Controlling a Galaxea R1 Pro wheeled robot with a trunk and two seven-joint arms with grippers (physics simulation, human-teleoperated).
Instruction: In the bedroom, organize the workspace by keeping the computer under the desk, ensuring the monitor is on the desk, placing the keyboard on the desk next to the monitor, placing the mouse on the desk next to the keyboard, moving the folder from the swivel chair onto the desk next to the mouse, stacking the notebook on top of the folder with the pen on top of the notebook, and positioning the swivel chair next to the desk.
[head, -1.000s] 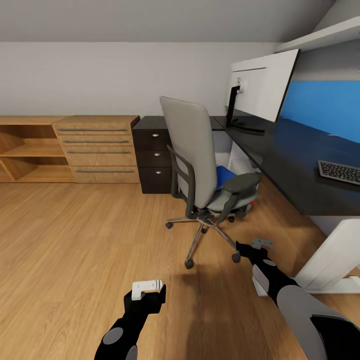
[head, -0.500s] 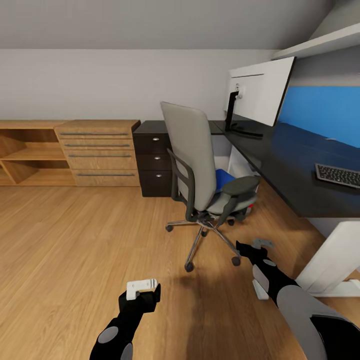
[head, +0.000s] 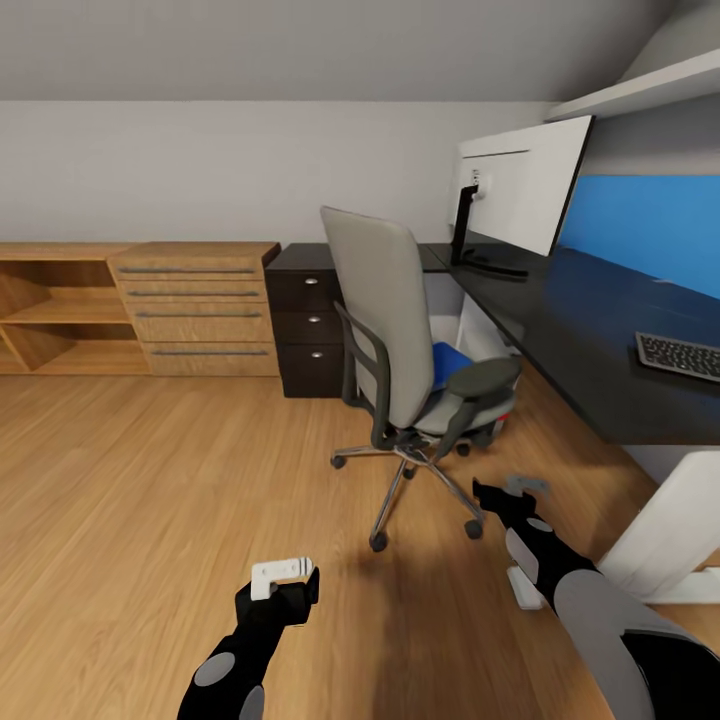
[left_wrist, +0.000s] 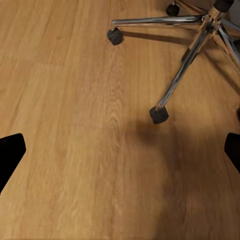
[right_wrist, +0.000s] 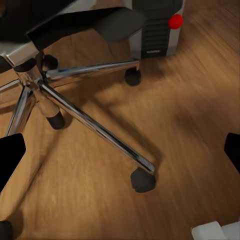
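Both arms low, jaws apart

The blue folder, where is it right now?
In the head view, the blue folder lies on the seat of the grey chair, which stands beside the black desk.

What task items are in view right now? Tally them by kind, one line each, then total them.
swivel chair: 1
desk: 1
monitor: 1
keyboard: 1
folder: 1
computer: 1
Total: 6
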